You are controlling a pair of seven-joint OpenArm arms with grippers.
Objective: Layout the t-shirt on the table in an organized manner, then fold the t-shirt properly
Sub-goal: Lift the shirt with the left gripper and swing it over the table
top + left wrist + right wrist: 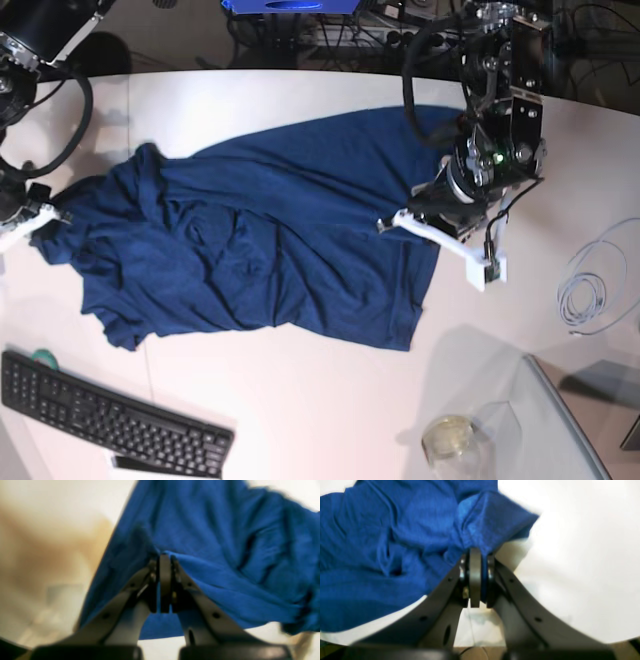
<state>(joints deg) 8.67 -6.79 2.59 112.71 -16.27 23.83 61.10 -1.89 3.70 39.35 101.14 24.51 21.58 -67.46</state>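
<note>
We were in the spreading step: both end effectors, left (163,557) and right (475,552), were clamped on the rumpled navy-blue fabric t-shirt (270,240); next, we judged, pull it taut across the white table (300,410).

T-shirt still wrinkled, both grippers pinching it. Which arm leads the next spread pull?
Probably right. The right gripper pinches the bunched end of the t-shirt, with bare table beside it. The left gripper holds the flatter side.

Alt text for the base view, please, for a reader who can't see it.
A dark blue t-shirt lies spread but wrinkled across a white table, pinched at opposite edges by the right gripper and left gripper. A black keyboard sits at the near edge.
</note>
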